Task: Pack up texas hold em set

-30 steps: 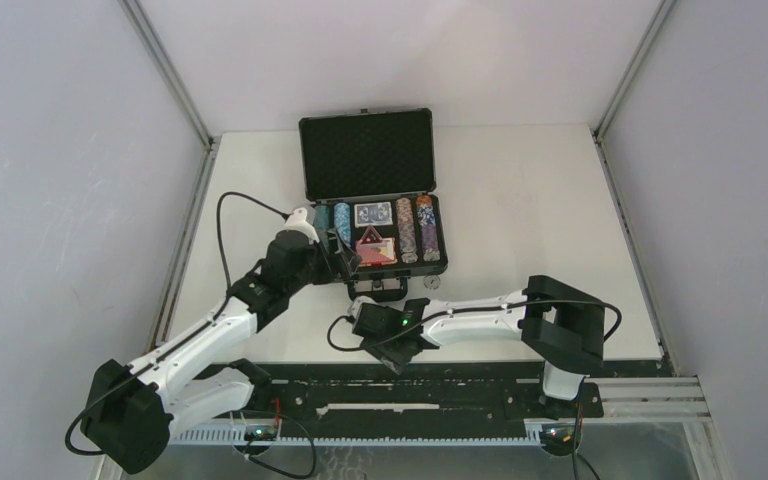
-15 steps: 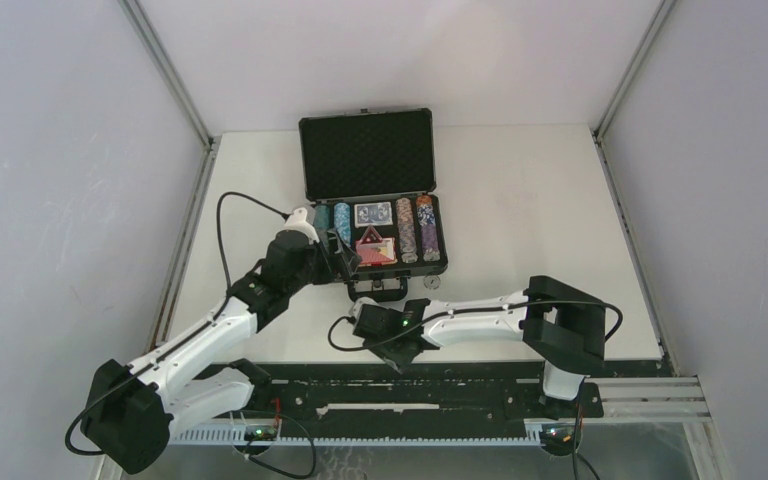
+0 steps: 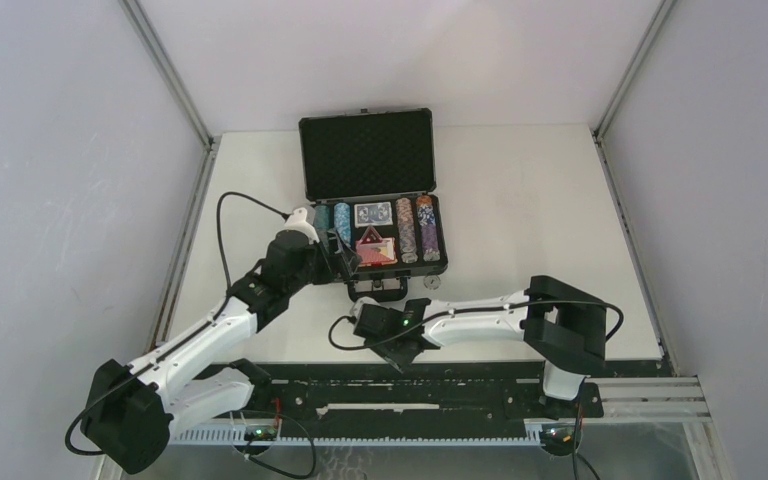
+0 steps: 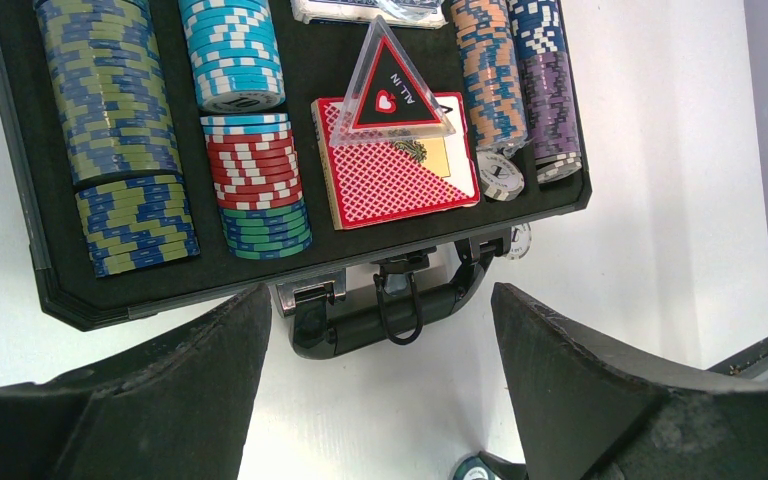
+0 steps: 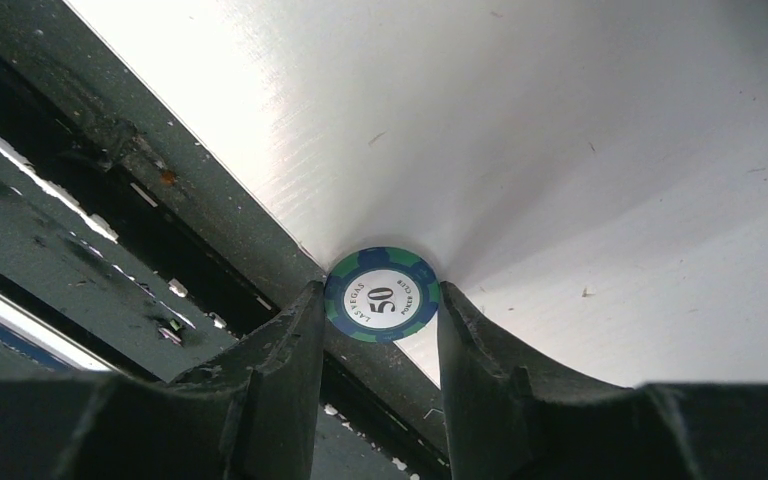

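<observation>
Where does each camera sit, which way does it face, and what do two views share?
Top external: above and behind the bases, looking down on the table and open briefcase; left arm and right arm show.
Left wrist: on the left arm, looking down at chip rows, red deck and handle; the open left gripper frames the bottom.
Right wrist: low at the table's near edge, facing a 50 chip pinched in the right gripper.
Shared: top external and left wrist both show the briefcase.

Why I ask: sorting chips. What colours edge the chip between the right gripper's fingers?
The chip is edged blue and green, clearest in the right wrist view.
</observation>
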### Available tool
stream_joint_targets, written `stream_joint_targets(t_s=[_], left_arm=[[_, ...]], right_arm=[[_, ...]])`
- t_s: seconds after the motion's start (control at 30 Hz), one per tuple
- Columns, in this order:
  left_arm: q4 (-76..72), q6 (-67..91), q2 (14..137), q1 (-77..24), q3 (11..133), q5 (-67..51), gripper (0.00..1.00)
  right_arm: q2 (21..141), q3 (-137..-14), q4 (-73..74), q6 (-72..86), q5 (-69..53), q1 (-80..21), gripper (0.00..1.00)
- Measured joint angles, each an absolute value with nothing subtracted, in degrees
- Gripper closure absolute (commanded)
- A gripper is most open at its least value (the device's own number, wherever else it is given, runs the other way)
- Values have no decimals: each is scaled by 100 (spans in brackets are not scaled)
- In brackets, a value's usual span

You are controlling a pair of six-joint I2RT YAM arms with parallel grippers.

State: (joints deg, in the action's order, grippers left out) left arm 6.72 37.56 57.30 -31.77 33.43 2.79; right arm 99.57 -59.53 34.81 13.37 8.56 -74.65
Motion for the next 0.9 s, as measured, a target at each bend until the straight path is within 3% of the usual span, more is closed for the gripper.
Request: stream_joint_targets(t_s=[0.6,0.9], left_arm=[[670,3756,5752,-3148,3343,266,15],[473,3758,6257,-2919,3343,-631,15]], right_arm=[[9651,-5953,3774,1295,875,-7223,58],[9035,-5953,3909,1162,972,-6973,58]])
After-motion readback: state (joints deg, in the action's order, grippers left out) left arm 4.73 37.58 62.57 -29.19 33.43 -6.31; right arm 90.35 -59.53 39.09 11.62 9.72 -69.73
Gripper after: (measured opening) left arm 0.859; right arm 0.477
